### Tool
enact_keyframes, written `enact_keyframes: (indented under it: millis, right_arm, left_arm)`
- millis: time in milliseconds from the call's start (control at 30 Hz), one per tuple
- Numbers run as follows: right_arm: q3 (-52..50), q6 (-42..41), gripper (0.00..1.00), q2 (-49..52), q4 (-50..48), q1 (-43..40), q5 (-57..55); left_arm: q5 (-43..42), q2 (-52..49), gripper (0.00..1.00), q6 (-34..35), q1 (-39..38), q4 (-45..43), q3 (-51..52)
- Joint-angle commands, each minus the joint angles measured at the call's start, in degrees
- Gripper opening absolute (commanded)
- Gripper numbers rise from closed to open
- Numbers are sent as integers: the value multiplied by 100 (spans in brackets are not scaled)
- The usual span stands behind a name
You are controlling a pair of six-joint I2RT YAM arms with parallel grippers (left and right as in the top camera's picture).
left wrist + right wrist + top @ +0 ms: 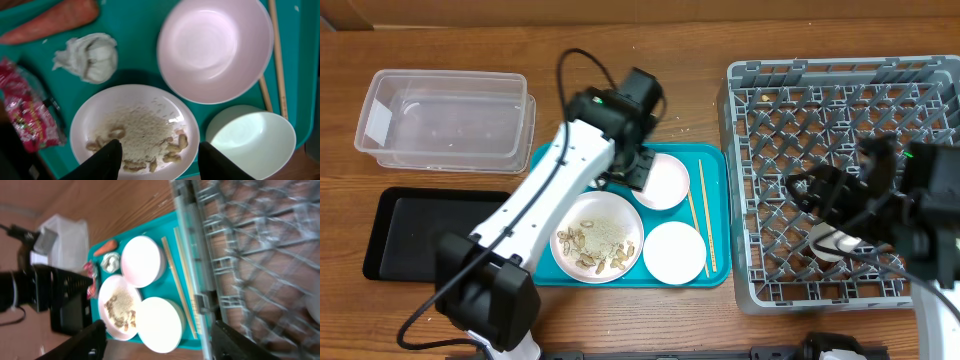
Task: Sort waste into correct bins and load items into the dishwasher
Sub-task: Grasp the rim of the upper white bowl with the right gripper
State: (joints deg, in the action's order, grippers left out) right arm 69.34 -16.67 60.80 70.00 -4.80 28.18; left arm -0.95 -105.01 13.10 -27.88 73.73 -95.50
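Left gripper [160, 146] partly open, empty, over scrap plate [84, 125]; right gripper [159, 327] wide, empty; carrot [55, 20] cut off by frame.

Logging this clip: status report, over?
Left gripper open, over the scraps plate. Right gripper open, empty, over the dish rack. Bowls, chopsticks, tissue, wrapper, carrot all on the teal tray. Nothing in the way.

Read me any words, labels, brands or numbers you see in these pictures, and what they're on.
Red snack wrapper: yellow print, too blurred to read.
White sticker on the clear tub: too small to read.
No other text visible.
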Motion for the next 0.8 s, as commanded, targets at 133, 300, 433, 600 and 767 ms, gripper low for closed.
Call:
enact_keyframes:
  millis: [133,300,433,600,767]
  right_arm:
    - [111,-774,65,1161,-793,1672,-1093]
    - [111,-1355,64,2214,-1285,2566,-1814]
    - [114,-1491,64,3025,-1733,2916,-2057]
    - [114,-1449,63,3689,-2549,3123,-2065]
    - [114,-1510,59,4155,-2872,3147,-2068]
  left_arm:
    - [-382,984,63,411,1106,157,-433]
    - [-498,1384,73,627,1622,452,-433]
    - [-553,1572,92,686,1912,581,-433]
    - [-551,1578,100,684,2037,623,-431]
    - [-518,1578,100,660,2035,691,-431]
